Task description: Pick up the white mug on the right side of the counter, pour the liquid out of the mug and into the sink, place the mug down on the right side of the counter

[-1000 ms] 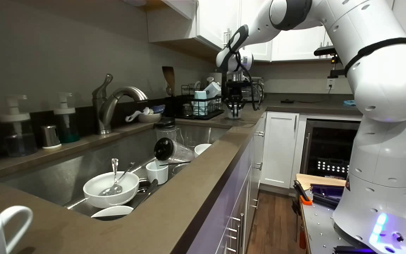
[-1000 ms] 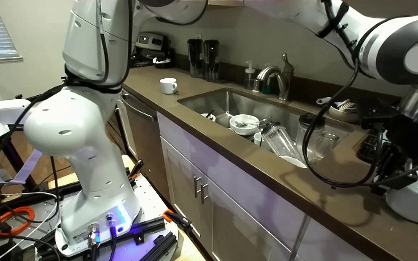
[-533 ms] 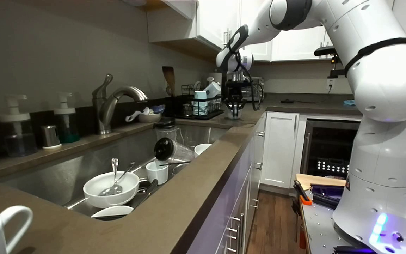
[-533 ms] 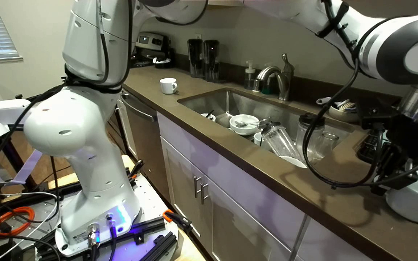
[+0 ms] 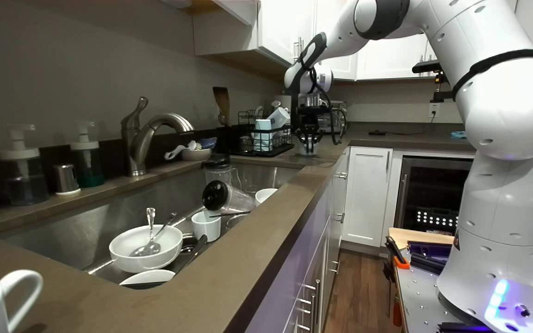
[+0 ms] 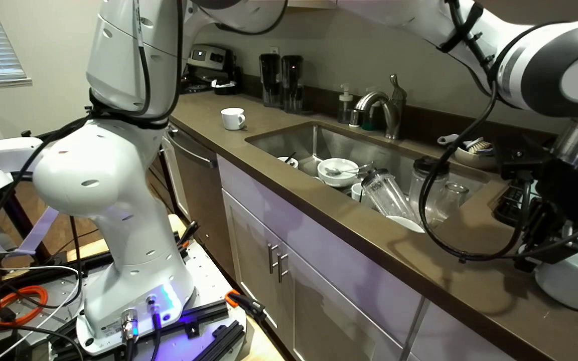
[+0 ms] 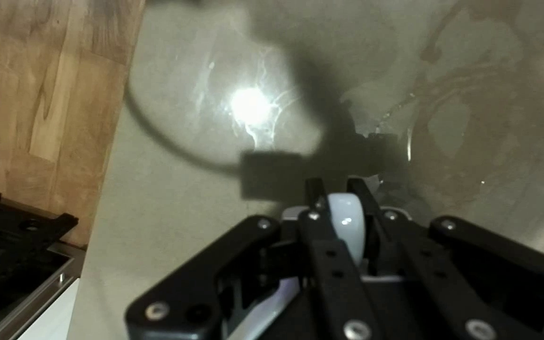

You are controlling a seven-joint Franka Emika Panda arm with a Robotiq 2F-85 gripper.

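The white mug [image 6: 577, 283] stands upright on, or just above, the right part of the counter [image 6: 469, 291]. It also shows small under the gripper [image 5: 309, 138] in an exterior view [image 5: 308, 150]. In the wrist view my gripper [image 7: 336, 188] has its two fingers close together on either side of the mug's white handle [image 7: 350, 222]. The gripper looks shut on the handle. Most of the mug body is hidden behind the gripper there, and its inside is not visible. The steel sink [image 6: 364, 149] lies to the left of the mug, with the faucet [image 6: 394, 110] behind it.
The sink holds a white bowl [image 5: 146, 249], a small white cup [image 5: 206, 226] and clear jars [image 6: 387, 195]. A second white mug [image 6: 231, 119] stands on the counter at the sink's far end. A dish rack [image 5: 273, 141] stands beside my gripper. Wet marks [image 7: 470, 123] show on the counter.
My gripper and the white mug have shifted together by a very small amount. Nothing else has visibly moved.
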